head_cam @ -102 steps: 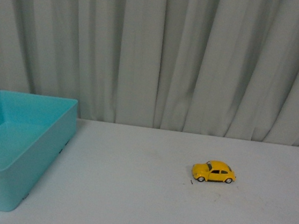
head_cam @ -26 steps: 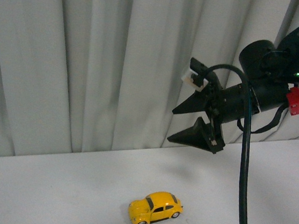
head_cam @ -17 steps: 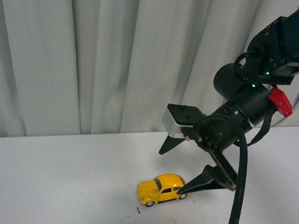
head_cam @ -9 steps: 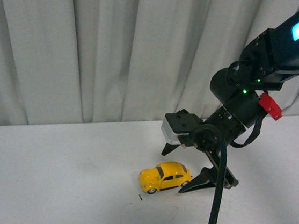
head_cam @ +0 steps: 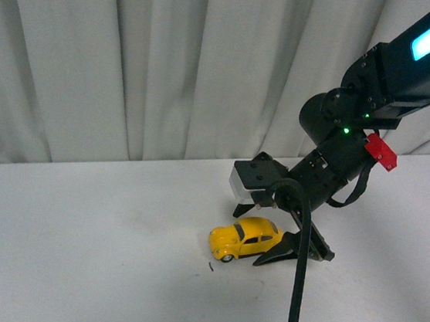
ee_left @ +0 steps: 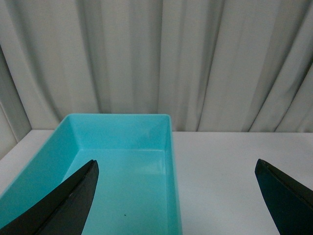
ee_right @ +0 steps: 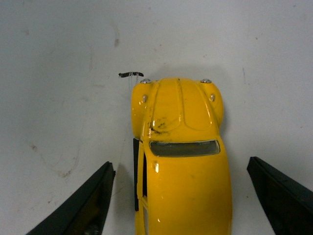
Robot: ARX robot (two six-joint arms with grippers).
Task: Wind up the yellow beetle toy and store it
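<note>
Position: yellow beetle toy (head_cam: pixel 243 239) between right claw (ee_right: pixel 179 169) fingers | clear of both

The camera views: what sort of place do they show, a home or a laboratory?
Probably a robot test bench, not a home: a white table, a plain pale curtain as backdrop, and as props little more than the yellow beetle toy and a turquoise bin.

The right arm (head_cam: pixel 401 62) is angled down from the upper right, with the wrist bent low. The right gripper (head_cam: pixel 248 239) is held low with its dark jaws spread wide. The left gripper (ee_left: pixel 173 200) is seen only in its own wrist view — likewise spread wide, its fingers (ee_left: pixel 61 205) dark and pointed.
</note>
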